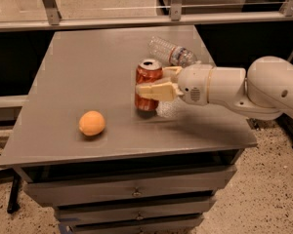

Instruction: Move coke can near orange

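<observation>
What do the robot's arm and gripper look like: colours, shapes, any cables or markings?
The arm is white, with smooth, rounded, thick segments; no cables show. The gripper, over the table at the coke can, has cream, flat fingers.
</observation>
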You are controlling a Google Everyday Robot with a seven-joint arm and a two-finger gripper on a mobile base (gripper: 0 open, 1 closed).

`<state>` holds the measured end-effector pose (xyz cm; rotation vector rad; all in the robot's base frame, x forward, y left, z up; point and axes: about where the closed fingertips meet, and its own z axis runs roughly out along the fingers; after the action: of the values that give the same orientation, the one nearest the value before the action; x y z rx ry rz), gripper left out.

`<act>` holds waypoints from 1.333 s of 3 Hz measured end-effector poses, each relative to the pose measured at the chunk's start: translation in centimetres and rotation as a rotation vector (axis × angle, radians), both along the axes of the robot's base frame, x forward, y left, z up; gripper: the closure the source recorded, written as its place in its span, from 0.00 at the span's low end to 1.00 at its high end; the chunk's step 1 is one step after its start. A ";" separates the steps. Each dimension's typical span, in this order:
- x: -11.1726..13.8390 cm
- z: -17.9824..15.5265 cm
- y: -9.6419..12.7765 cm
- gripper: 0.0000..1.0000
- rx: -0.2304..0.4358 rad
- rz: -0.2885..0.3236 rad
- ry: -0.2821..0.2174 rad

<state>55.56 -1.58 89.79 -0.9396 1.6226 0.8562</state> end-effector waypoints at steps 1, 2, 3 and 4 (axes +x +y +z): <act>-1.9 -0.3 1.8 1.00 0.034 0.057 0.020; -3.1 -0.3 3.2 1.00 0.033 0.101 0.013; -4.0 -0.7 4.1 1.00 0.013 0.131 -0.009; -4.7 -1.3 4.7 0.81 -0.026 0.157 -0.050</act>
<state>50.88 3.12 88.53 -1.1103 1.5353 0.9125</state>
